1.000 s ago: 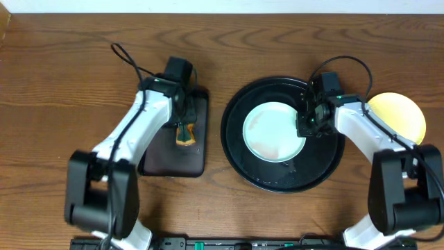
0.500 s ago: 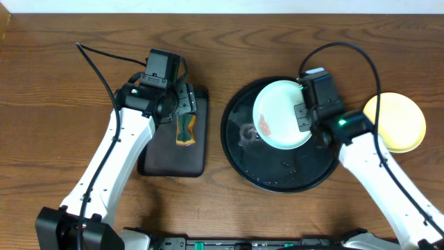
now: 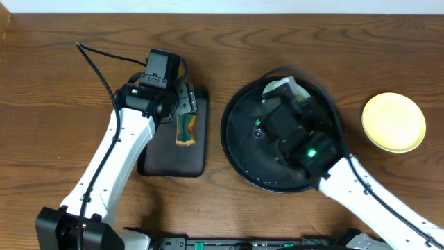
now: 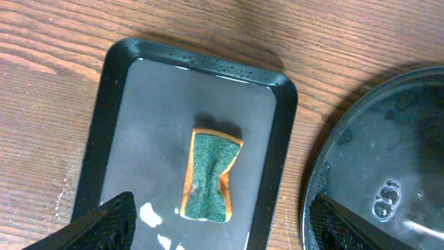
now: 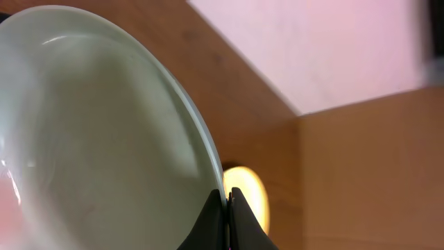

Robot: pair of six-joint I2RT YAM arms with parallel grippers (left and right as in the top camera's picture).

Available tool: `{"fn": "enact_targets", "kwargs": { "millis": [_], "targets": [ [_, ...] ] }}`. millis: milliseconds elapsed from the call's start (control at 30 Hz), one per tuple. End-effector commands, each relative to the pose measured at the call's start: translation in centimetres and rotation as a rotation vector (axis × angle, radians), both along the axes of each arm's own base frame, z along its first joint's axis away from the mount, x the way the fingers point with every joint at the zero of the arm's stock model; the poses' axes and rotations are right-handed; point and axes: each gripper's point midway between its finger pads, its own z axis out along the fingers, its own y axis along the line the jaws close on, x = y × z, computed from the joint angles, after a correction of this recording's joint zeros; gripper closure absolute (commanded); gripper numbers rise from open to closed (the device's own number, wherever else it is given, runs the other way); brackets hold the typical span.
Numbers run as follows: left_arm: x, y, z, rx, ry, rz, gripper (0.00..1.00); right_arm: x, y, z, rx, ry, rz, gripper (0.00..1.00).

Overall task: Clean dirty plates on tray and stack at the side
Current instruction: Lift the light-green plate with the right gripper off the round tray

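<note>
Left end effector (image 3: 182, 104): fingers wide, empty, over the sponge (image 4: 211, 177) on the rectangular tray (image 4: 118, 104). Sponge is green side up, long axis along the tray's length. Right end effector (image 5: 227, 208) clamps the rim of a pale turquoise plate (image 5: 90, 139), tipped steeply on edge above the round black tray (image 3: 239, 139), motion-blurred overhead. Yellow plate (image 3: 394, 122) flat on the counter (image 3: 55, 69), right of that tray.

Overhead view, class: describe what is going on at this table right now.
The right tool pinches the rim of a pale plate, tilted up over the round black tray. The left tool hovers open above the sponge on the rectangular tray, not touching it. A yellow plate sits on the table to the right.
</note>
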Motion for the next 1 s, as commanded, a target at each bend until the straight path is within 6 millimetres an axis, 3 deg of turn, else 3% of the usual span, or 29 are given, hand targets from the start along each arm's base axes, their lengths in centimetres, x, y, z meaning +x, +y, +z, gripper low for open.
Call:
{"fn": "enact_targets", "kwargs": {
  "millis": [0,200,467,967],
  "targets": [
    [0.4,0.1,0.5,0.002,-0.012,0.001,0.19,-0.9,-0.1,3.4,-0.150,-0.108,-0.025,0.99],
    [0.4,0.1,0.5,0.002,-0.012,0.001,0.19,-1.8,2.0,5.0,-0.196,-0.175,0.015,0.99],
    [0.4,0.1,0.5,0.002,-0.013,0.001,0.19,-2.2,3.2,6.2,-0.247,-0.206,0.043,0.99],
    [0.4,0.1,0.5,0.002,-0.012,0.001,0.18,-2.3,3.3,6.5,-0.246,-0.220,0.036,0.99]
  ]
}}
